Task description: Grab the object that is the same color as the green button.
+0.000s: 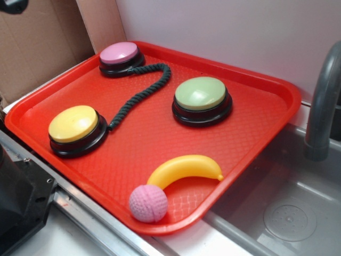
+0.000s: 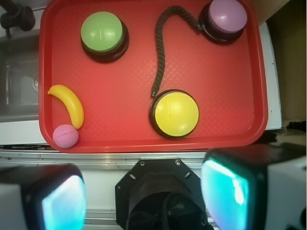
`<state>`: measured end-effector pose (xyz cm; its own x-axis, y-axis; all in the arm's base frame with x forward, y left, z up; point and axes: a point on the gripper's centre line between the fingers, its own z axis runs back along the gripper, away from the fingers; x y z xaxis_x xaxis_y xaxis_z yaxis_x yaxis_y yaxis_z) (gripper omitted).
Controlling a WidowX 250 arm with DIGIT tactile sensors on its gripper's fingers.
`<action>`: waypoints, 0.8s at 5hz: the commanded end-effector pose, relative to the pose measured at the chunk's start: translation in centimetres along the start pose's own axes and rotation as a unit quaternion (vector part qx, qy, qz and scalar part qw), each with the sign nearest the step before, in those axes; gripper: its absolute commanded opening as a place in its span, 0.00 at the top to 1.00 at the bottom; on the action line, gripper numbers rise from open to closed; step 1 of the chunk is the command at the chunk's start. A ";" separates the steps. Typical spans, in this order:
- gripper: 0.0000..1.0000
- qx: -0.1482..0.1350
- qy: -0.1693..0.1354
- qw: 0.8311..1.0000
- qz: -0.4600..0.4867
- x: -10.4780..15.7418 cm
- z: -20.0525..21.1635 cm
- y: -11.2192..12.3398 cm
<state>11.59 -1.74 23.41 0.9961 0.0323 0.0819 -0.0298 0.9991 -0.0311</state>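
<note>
The green button [image 2: 101, 32] is sitting at the tray's [image 2: 216, 96] 11 o'clock in the wrist view. The rope [image 2: 160, 57] is lying right of it, curving from the pink button [image 2: 226, 17] down to the yellow button [image 2: 176, 114]. The claw [image 2: 144, 191] is hovering wide open, holding nothing. Judgement: descend over the rope's straight middle, pads straddling it, clear of both buttons.

Red tray [image 1: 266, 114] with fine diamond-grid texture. Dark green twisted rope [image 1: 139, 95], spiral strand pattern. Pale green domed button [image 1: 201, 93] on black base, far right. Yellow-topped button [image 1: 73, 123], black base, near left. Pink-topped button [image 1: 119, 53], black base, far left. Plain yellow banana [image 1: 184, 168], near right. Pink ball [image 1: 148, 203], knobbly woven-looking surface. Grey faucet [image 1: 322, 96], grey metal sink [image 1: 290, 202].
</note>
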 end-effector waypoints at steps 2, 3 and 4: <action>0.00 0.000 -0.010 1.000 0.021 3.1 -1.4 1.0; 0.00 -0.020 -0.006 0.999 0.038 6.0 -3.8 2.1; 0.00 -0.024 -0.022 0.998 0.063 9.1 -7.2 3.8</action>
<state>20.99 1.82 15.82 0.9850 0.1558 0.0743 -0.1490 0.9848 -0.0889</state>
